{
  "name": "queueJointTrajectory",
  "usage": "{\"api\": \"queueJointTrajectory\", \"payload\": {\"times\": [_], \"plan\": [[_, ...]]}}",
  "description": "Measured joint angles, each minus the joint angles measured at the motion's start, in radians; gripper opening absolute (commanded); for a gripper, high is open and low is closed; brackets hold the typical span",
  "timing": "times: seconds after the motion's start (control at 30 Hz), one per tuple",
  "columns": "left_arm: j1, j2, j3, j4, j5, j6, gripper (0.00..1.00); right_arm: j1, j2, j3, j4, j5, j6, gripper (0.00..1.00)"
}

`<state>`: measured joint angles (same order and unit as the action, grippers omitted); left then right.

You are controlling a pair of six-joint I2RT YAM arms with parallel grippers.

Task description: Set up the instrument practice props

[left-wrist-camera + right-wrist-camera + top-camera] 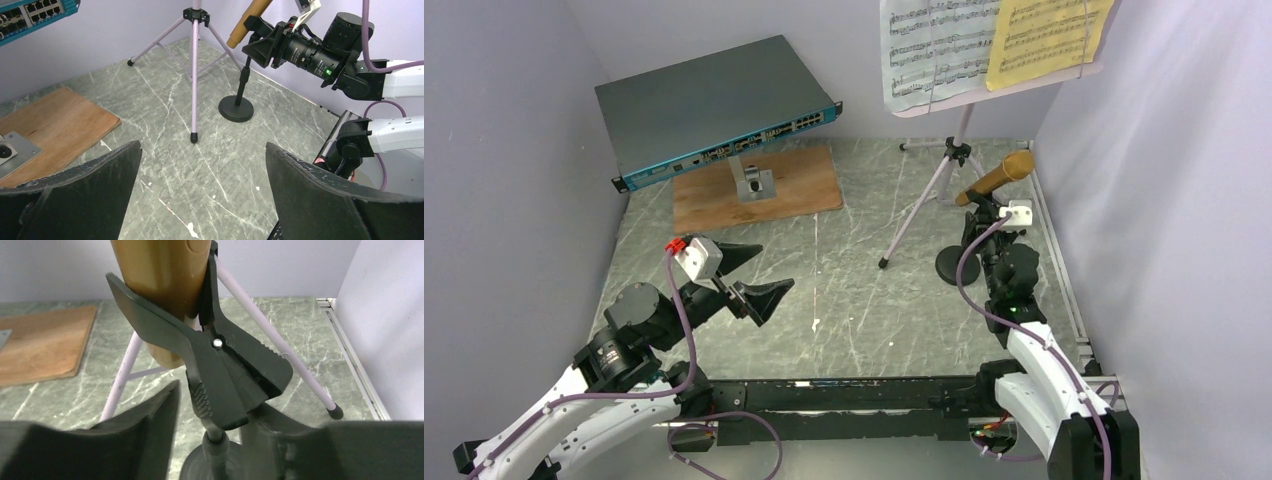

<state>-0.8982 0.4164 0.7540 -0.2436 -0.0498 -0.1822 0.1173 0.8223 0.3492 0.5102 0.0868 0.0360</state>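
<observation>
While straddling clip (pixel 225 365) of mic stand (pixel 954 267) with right claw (pixel 220 410) released, risks bumping clip levers on any move, dropping gold microphone (pixel 160 280) clamped just above claw or tipping stand. Holds left claw (pixel 202 150) released, idle, well apart.

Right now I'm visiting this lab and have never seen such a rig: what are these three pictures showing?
Two robot arms sit side by side. One picture looks down from above and behind; the others come from a camera on each wrist. On the table stand a lilac music stand with music sheets and a short black mic stand whose clip holds a gold microphone. The left claw is open and empty. The right claw sits around that clip; whether it squeezes is unclear.
</observation>
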Motion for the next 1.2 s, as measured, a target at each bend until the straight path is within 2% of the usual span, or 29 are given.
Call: {"api": "queueJointTrajectory", "payload": {"times": [0.13, 0.17, 0.2, 0.37, 0.47, 0.63, 0.8, 0.93, 1.2], "plan": [[0.000, 0.000, 0.000, 0.005, 0.000, 0.001, 1.00, 0.000, -0.035, -0.001, -0.018, 0.004, 0.021, 0.79], [0.000, 0.000, 0.000, 0.008, 0.000, 0.001, 1.00, 0.000, -0.045, 0.001, -0.034, 0.005, 0.029, 0.91], [0.000, 0.000, 0.000, 0.010, 0.000, 0.001, 1.00, 0.000, -0.055, 0.006, -0.060, 0.005, 0.039, 0.99], [0.000, 0.000, 0.000, 0.014, 0.002, 0.002, 0.99, 0.000, -0.109, 0.044, -0.215, -0.015, 0.092, 1.00], [0.000, 0.000, 0.002, 0.011, 0.003, 0.004, 0.99, 0.000, -0.154, 0.091, -0.379, -0.018, 0.149, 1.00], [0.000, 0.012, 0.070, -0.061, -0.002, 0.004, 1.00, 0.000, -0.214, 0.278, -0.793, -0.018, 0.309, 1.00], [0.000, 0.042, 0.225, -0.115, -0.056, -0.002, 0.99, 0.000, -0.331, 0.433, -1.093, -0.009, 0.443, 1.00], [0.000, 0.112, 0.412, -0.157, -0.134, -0.023, 1.00, 0.000, -0.387, 0.669, -1.273, 0.048, 0.472, 1.00], [0.000, 0.260, 0.793, -0.245, -0.158, 0.011, 1.00, 0.000, -0.287, 1.238, -1.330, 0.310, 0.356, 1.00]]}}
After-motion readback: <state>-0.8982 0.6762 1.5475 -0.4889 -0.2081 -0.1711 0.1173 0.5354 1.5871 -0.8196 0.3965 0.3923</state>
